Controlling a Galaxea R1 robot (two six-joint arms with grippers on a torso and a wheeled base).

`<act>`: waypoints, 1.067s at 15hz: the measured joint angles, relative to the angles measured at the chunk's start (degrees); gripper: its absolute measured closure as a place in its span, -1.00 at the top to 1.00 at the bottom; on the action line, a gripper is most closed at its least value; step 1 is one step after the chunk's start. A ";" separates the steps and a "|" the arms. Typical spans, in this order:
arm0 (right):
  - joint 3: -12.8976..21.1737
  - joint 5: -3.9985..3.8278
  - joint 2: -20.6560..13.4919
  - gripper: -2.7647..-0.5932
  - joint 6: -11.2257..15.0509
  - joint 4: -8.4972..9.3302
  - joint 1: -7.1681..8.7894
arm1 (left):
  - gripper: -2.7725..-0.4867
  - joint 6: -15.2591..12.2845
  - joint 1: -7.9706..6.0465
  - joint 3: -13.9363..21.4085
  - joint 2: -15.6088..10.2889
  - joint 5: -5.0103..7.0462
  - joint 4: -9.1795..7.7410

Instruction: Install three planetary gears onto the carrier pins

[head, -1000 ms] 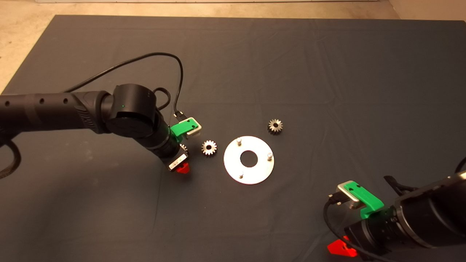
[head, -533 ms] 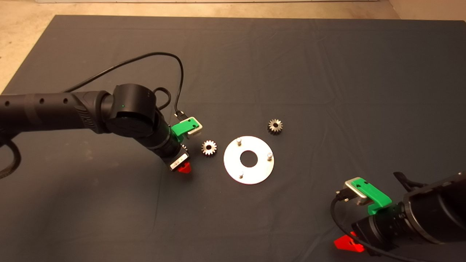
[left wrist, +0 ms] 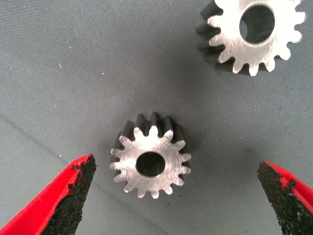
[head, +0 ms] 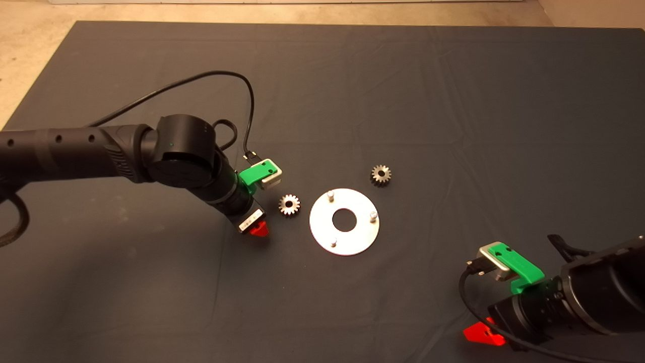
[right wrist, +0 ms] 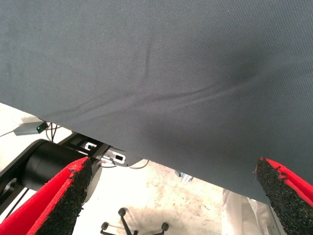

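We saw the left gripper (left wrist: 173, 196) spread wide over one planetary gear (left wrist: 150, 155) lying flat on the mat (head: 403, 91), untouched. A second gear (head: 289, 204) lay just beside the disc (head: 344, 222), a third (head: 381, 175) near it. All three carrier pins (head: 330, 194) looked bare. The right gripper (right wrist: 173, 198) waited wide open at the mat's lower right edge.

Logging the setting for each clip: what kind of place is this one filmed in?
Most likely an indoor robotics lab or test bench. A dark mat covers the table, holding only loose gears and a pinned metal disc. Beyond the mat's edge the right wrist view shows pale floor, cables and an office chair's wheeled base.
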 joint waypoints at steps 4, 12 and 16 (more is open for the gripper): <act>0.00 0.00 0.00 0.75 -0.02 0.00 0.03 | 0.64 0.08 0.62 -0.12 0.00 -0.20 0.44; 0.00 0.00 0.00 0.75 -0.02 0.00 0.29 | 0.42 0.08 2.74 -0.22 -0.20 -1.39 1.90; 0.00 0.00 0.01 0.75 -0.02 0.00 0.30 | 0.33 0.08 2.81 -0.87 -0.18 -2.24 1.91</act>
